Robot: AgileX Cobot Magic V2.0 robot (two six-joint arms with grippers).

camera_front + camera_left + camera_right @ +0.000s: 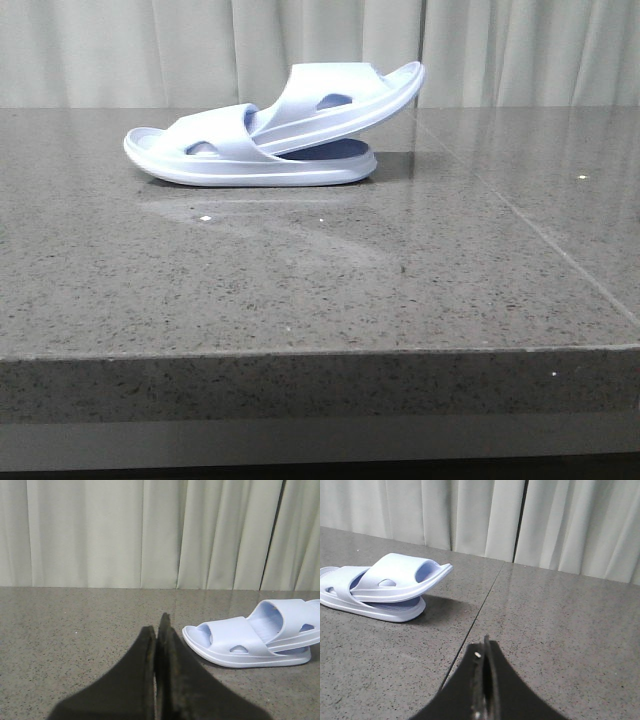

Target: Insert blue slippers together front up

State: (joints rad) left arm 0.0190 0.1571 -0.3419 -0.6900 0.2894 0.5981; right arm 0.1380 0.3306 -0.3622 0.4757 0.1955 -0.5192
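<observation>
Front view: pair of pale lavender-blue foam slide slippers (270,140) on speckled grey stone counter (300,280), far side, left of centre. Lower slipper flat on its sole; upper one pushed under its strap, toe end tilted up to the right. Likely light, springy, slightly grippy, not fragile; best taken by thick sole edge or wide strap. Left gripper (159,630) low over counter, near slippers, jaws pressed together, empty. Right gripper (485,655) well apart, likewise closed, empty.
</observation>
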